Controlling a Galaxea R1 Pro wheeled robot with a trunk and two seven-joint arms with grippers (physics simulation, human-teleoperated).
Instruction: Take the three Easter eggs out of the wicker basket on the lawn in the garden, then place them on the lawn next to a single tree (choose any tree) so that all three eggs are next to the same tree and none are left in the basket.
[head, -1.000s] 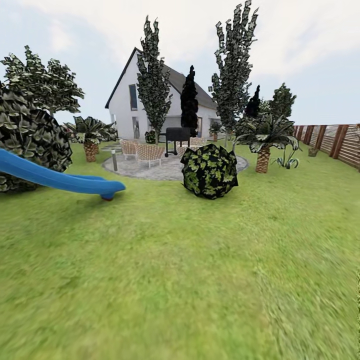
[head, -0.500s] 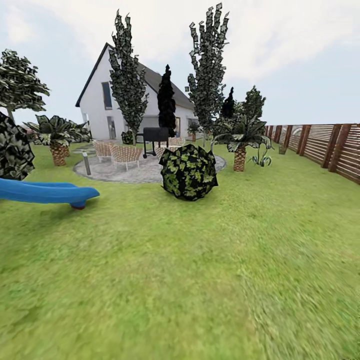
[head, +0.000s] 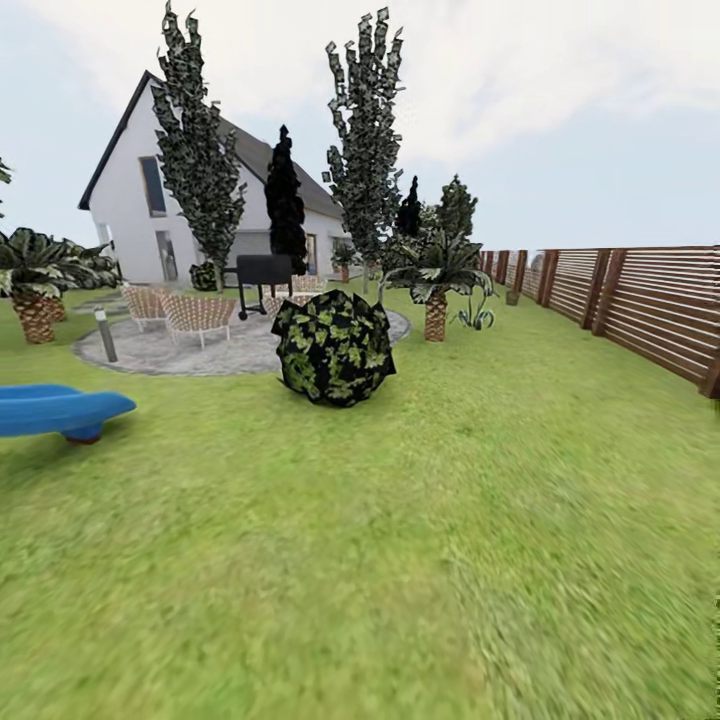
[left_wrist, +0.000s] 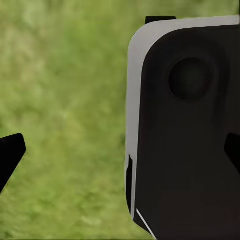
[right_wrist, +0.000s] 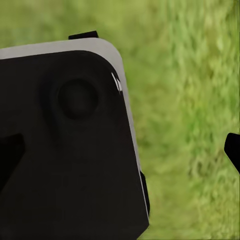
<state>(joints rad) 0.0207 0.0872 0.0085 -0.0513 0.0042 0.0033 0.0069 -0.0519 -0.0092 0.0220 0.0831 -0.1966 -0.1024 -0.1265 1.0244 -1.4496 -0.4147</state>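
Since the earlier frame, the camera has swung and moved forward; bush (head: 334, 347) and slide (head: 55, 410) are shifted leftward and look nearer. Both tools are spread open over the lawn (head: 400, 540). A pale-trunked tree (head: 365, 150) is seen beyond the patio (head: 160, 352).

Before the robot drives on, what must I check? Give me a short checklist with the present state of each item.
1. Wicker basket and eggs located: not ok, not found in these pictures.
2. Candidate tree with a pale trunk ahead: ok, beyond the patio.
3. Lawn directly ahead free: ok.
4. Obstacles noted: ok, round bush ahead, blue slide on the left, fence on the right.
5. Left end effector empty: ok, fingertips apart, grass between.
6. Right end effector empty: ok, same.
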